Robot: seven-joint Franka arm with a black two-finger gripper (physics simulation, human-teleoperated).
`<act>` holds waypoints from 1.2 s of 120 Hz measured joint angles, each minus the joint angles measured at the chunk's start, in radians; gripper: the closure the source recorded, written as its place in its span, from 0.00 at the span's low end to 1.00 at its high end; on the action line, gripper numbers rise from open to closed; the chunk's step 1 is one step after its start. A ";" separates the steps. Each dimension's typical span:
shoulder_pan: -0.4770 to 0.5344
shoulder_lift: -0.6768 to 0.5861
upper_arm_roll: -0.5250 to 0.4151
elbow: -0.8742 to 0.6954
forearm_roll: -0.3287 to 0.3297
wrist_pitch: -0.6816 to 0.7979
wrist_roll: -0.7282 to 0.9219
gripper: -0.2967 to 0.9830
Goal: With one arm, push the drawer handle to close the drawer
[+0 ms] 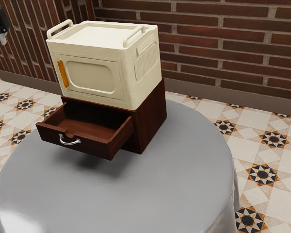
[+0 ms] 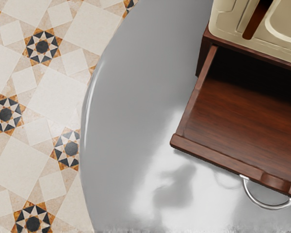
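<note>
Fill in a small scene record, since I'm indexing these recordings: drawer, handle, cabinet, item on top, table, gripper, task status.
drawer: dark brown wood, pulled out
handle: silver, curved, on the drawer's front
cabinet: dark brown, holding the drawer
item on top: cream box with two raised rails and an orange strip on its front
table: round, grey covering
gripper: at the exterior view's upper left, apart from the handle
task status: drawer not yet closed

claw (image 1: 3, 37): mostly black | housing: rounded, glossy highlights | lower end: short, pale grey
</note>
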 joint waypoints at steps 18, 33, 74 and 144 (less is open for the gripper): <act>-0.043 0.012 -0.007 -0.002 -0.005 -0.027 -0.017 0.23; -0.032 -0.014 -0.081 -0.044 -0.046 -0.081 -0.029 0.23; 0.090 -0.183 -0.268 -0.352 -0.116 -0.137 -0.052 0.58; 0.149 -0.371 -0.311 -0.866 -0.115 0.151 -0.078 0.83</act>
